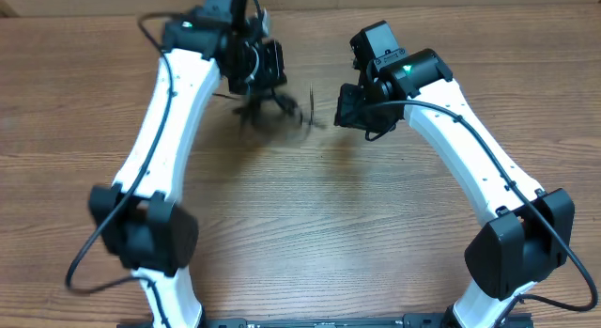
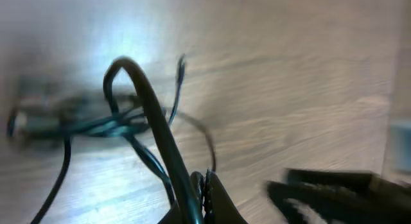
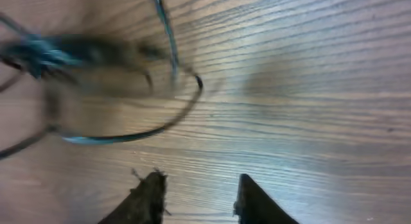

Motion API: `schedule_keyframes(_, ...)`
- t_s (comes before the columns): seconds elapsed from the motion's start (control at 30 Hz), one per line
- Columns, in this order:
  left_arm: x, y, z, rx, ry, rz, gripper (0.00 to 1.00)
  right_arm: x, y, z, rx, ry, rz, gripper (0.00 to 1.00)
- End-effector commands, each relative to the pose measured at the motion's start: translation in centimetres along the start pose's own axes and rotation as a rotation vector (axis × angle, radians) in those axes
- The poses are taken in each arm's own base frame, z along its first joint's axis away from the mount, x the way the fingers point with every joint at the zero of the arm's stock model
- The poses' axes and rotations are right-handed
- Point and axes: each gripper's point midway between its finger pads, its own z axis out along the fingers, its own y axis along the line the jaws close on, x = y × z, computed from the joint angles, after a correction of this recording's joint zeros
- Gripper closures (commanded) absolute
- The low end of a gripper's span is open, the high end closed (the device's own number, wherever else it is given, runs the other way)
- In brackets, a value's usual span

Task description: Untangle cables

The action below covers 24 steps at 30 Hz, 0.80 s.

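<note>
The cables (image 1: 272, 112) are a blurred tangle of thin black cords in the air over the far middle of the wooden table. My left gripper (image 1: 265, 76) sits right above them. In the left wrist view its jaws (image 2: 204, 192) are shut on a black cord (image 2: 151, 115) that arches up from the tangle (image 2: 109, 124). My right gripper (image 1: 349, 110) is just right of the tangle, open and empty. In the right wrist view its fingers (image 3: 200, 195) are apart over bare wood, with the cables (image 3: 122, 89) blurred ahead of them.
The wooden table (image 1: 319, 225) is bare; the cable tangle hangs from my left gripper. Both white arms reach in from the near edge, the left arm (image 1: 164, 131) and the right arm (image 1: 479, 159). Part of the right gripper (image 2: 340, 195) shows blurred in the left wrist view.
</note>
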Motion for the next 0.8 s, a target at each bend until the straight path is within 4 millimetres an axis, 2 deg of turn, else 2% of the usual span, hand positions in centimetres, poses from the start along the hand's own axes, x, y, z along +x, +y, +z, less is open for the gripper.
schedule_keyframes(0.0, -0.3, -2.8, -4.4, 0.000, -0.108, 0.099, 0.96, 0.1, 2.3, -1.0, -0.153, 0.015, -0.089, 0.50)
schedule_keyframes(0.07, 0.4, -2.6, -4.3, -0.010, -0.081, 0.085, 0.96, 0.3, 4.1, -1.6, -0.287, 0.031, -0.199, 0.37)
schedule_keyframes(0.13, 1.1, -2.1, -3.8, -0.024, -0.046, 0.049, 0.96, 0.4, 5.0, -2.1, -0.361, 0.038, -0.244, 0.32)
schedule_keyframes(0.33, 2.4, -1.6, -2.5, -0.049, 0.021, -0.002, 0.96, 0.6, 5.7, -2.5, -0.415, 0.026, -0.372, 0.17)
schedule_keyframes(0.57, 2.8, -0.7, 0.1, -0.068, 0.079, -0.117, 0.96, 2.0, 7.8, -3.8, -0.581, 0.031, -0.543, 0.11)
schedule_keyframes(0.77, 3.8, -3.1, 0.8, 0.082, 0.170, -0.167, 0.96, 1.6, 8.1, -3.9, -0.587, 0.010, -0.555, 0.10)
